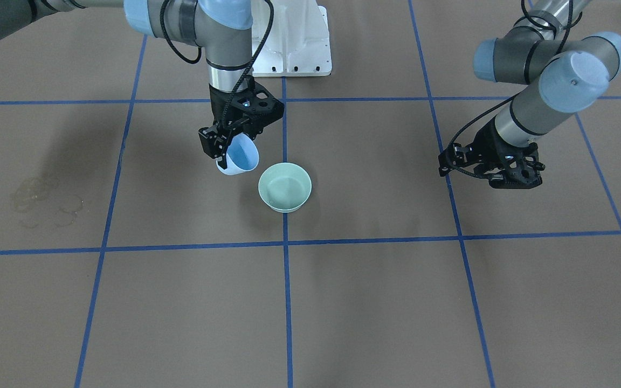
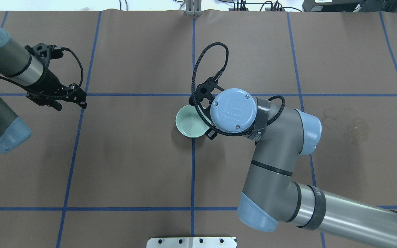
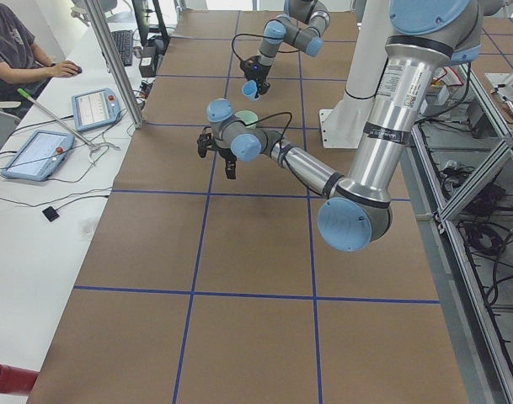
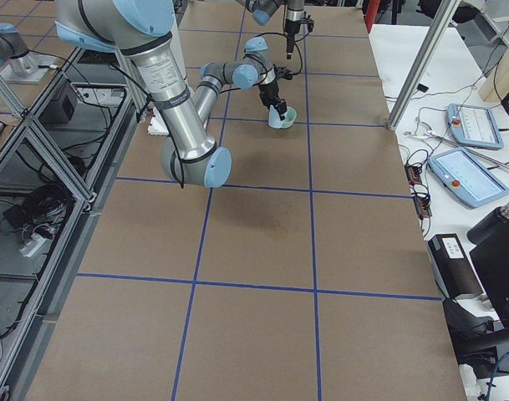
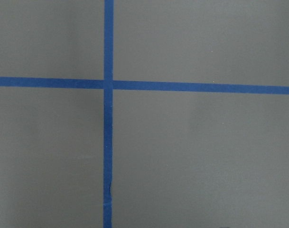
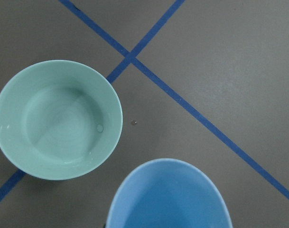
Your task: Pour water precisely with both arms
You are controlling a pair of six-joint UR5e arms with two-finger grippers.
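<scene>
Between my right gripper's fingers is the rim of a blue cup, clamped tight and held tilted above the table. Just beside it, lower down, stands a green bowl on a blue tape line. Water lies in the bowl's bottom as faint ripples and small glints; whether any is in the cup I cannot tell. Well apart, my left gripper hangs with its fingers spread.
</scene>
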